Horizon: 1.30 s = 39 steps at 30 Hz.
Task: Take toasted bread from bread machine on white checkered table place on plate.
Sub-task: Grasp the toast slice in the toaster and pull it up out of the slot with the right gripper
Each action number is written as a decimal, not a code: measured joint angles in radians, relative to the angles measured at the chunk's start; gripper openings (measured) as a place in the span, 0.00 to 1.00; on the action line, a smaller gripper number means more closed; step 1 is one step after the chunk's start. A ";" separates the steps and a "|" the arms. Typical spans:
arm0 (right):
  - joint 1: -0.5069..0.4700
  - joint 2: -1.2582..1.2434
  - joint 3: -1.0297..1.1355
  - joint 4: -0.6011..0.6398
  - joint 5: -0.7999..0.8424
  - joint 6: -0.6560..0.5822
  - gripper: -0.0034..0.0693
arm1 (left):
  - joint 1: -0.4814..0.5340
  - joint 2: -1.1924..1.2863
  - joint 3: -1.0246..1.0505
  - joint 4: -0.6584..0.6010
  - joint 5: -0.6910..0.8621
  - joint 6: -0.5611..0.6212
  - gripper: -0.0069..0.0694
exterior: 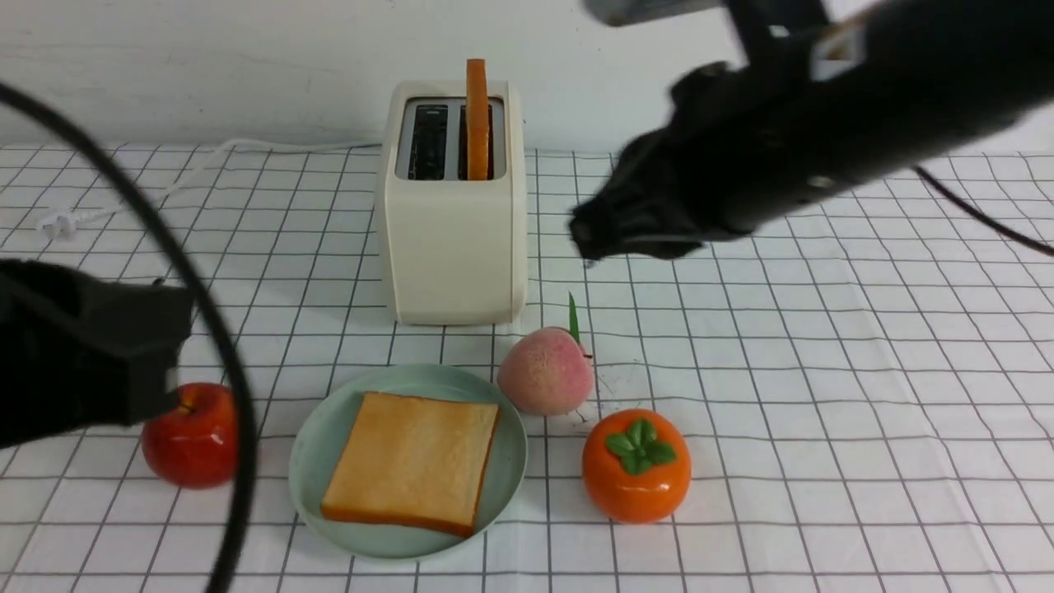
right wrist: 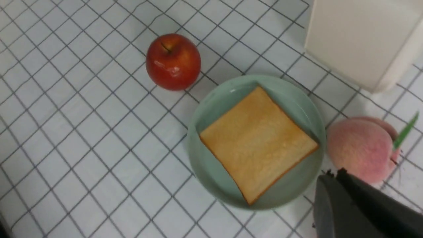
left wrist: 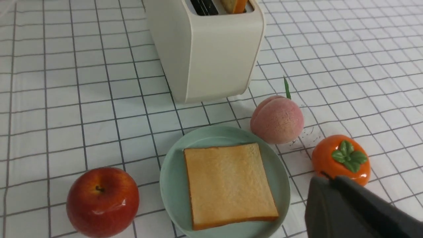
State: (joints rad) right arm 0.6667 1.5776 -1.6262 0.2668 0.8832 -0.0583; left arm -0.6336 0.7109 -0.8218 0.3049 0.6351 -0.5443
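The cream bread machine [exterior: 453,222] stands at the back of the white checkered table [exterior: 823,371]. One toasted bread slice [exterior: 477,115] stands upright in its right slot; the left slot looks dark and empty. A second toasted bread slice [exterior: 412,461] lies flat on the mint-green plate [exterior: 306,461] in front of it. My left gripper [exterior: 169,354] hovers high at the left, above the apple, shut and empty; its fingertips [left wrist: 330,178] meet. My right gripper [exterior: 580,239] hangs in the air to the right of the bread machine, also shut and empty [right wrist: 332,175].
A red apple [exterior: 193,436] sits left of the plate, a peach [exterior: 545,371] at its right rear and an orange persimmon [exterior: 636,465] to its right. The white power cord [exterior: 206,161] trails back left to its plug [exterior: 58,224]. A black cable [exterior: 222,346] arcs across the left foreground.
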 joint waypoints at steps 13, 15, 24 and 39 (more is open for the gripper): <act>0.007 0.475 -0.504 -0.355 -0.152 0.410 0.51 | 0.000 -0.272 0.208 0.075 -0.334 0.000 0.07; -0.009 0.556 -0.568 -0.428 -0.202 0.482 0.66 | 0.000 -0.273 0.211 0.082 -0.346 0.000 0.07; -0.073 0.707 -0.641 -0.501 -0.364 0.587 0.69 | 0.000 -0.273 0.212 0.082 -0.338 0.000 0.07; -0.084 0.752 -0.642 -0.561 -0.421 0.672 0.21 | 0.000 -0.273 0.212 0.084 -0.332 0.000 0.07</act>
State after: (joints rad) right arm 0.5825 2.3295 -2.2682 -0.2947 0.4620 0.6135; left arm -0.6336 0.4381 -0.6095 0.3890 0.3031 -0.5443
